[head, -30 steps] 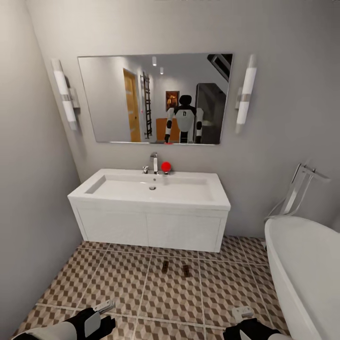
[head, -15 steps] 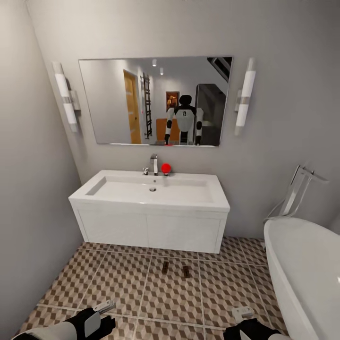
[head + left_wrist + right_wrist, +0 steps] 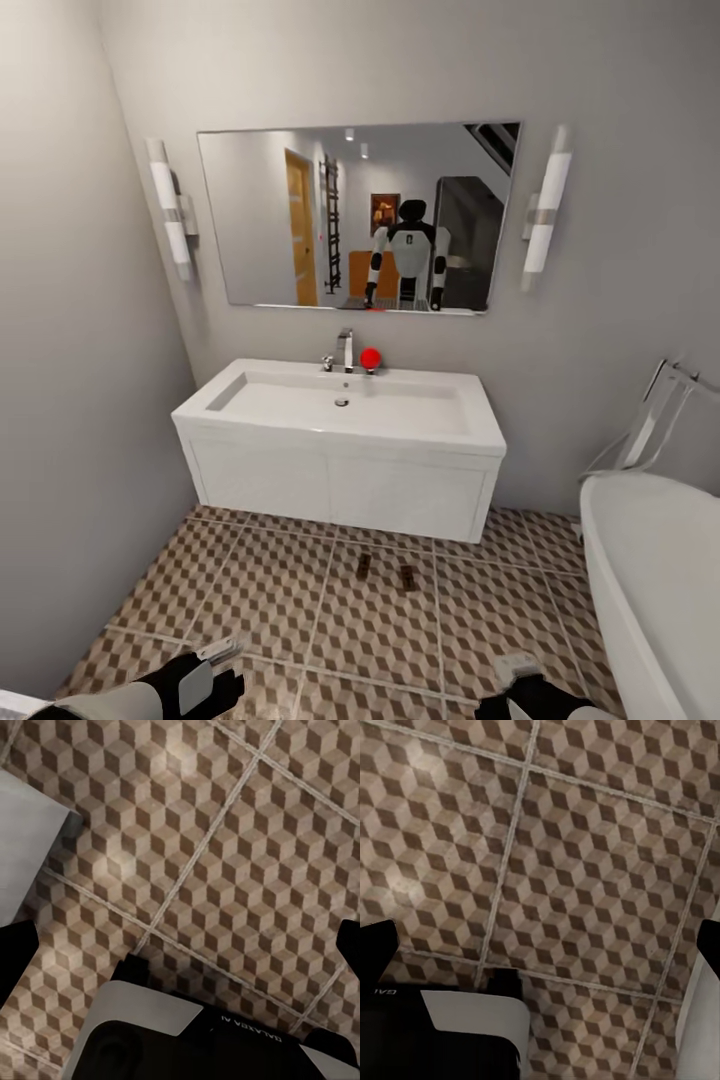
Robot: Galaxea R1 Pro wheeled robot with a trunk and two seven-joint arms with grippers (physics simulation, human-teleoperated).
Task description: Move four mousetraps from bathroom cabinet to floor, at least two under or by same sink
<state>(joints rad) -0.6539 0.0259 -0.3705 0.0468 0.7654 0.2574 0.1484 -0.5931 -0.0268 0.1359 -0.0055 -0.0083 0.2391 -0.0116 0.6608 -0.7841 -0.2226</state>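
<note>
Both tools, left (image 3: 222,652) and right (image 3: 516,664), spread wide, empty, arms cut off by frame edge.

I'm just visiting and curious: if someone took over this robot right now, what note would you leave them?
Left gripper: open, empty, low over the bathroom floor.
Right gripper: looks open in its wrist view, nothing between the fingers.
Two mousetraps lie on the tiles just in front of the sink, slightly apart.
Done: two traps placed beside the sink.
Left: fetch the other two from the cabinet and set them on this same floor.
</note>
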